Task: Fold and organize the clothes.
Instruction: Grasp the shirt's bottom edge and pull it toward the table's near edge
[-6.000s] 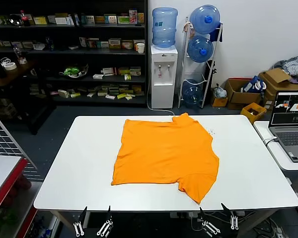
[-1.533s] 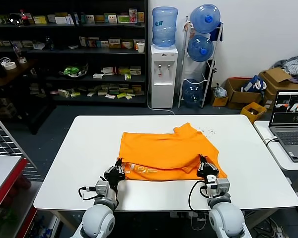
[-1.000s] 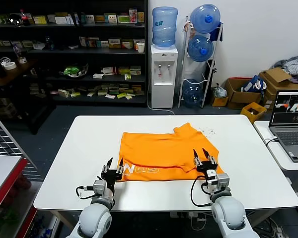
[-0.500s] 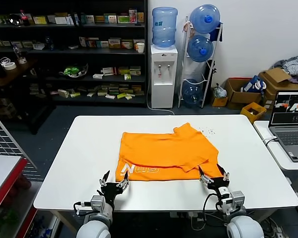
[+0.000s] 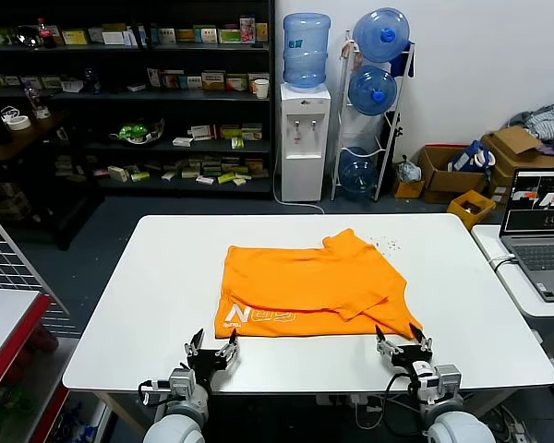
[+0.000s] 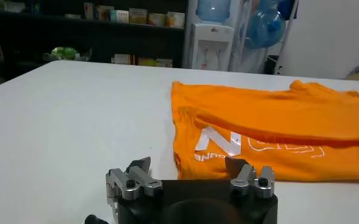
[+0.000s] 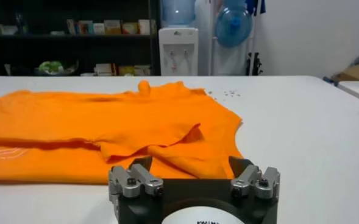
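Open tools (image 5: 212, 348) (image 5: 403, 346) below T-shirt (image 5: 305, 281) hem (apart)

Rounded pale-grey forearms, black cabled wrists, black gripper bodies with screwed silver finger mounts.

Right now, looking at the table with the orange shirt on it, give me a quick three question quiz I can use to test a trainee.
1. True or false: the left gripper is shut on the T-shirt.
2. Which edge of the T-shirt shows white letters? A) far edge B) near edge C) none
3. Fill in: the right gripper hangs at the table's near edge with fingers ____.

Key: 1 false: both grippers are open and hold nothing. 2 B. 3 open.
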You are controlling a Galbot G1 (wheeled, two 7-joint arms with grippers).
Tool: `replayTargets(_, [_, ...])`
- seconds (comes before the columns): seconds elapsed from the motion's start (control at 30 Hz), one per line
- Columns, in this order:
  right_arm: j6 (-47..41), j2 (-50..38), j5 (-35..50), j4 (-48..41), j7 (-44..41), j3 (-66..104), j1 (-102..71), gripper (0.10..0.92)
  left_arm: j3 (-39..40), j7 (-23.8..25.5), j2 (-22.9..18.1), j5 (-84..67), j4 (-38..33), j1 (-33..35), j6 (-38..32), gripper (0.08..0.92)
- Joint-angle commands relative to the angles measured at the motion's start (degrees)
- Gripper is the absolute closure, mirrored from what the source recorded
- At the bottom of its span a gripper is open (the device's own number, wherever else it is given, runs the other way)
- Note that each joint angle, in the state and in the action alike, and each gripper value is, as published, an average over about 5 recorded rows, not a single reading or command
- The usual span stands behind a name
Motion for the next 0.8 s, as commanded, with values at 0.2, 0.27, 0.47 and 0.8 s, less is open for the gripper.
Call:
replayTargets(0.2, [-1.68, -0.05, 1.47, -0.71, 0.61, 0.04, 0.02, 0.307, 0.34, -0.45, -0.35, -0.11, 0.80, -0.70, 0.59, 0.223])
replayTargets(0.27, [-1.88, -0.02, 1.70, -0.80, 0.78, 0.00, 0.16, 0.368, 0.42, -0.48, -0.38, 0.00, 1.00, -0.78, 0.63, 0.276])
replayTargets(0.47, [-2.01, -0.10, 2.17, -0.83, 1.34, 0.06, 0.17, 0.541, 0.59, -0.41, -0.41, 0.26, 1.60, -0.93, 0.58, 0.449])
replayTargets(0.8, [-0.96, -0.16, 3.83, 2.69, 2.16, 0.83, -1.62, 0.827, 0.86, -1.19, -0.45, 0.89, -0.35, -0.56, 0.31, 0.735])
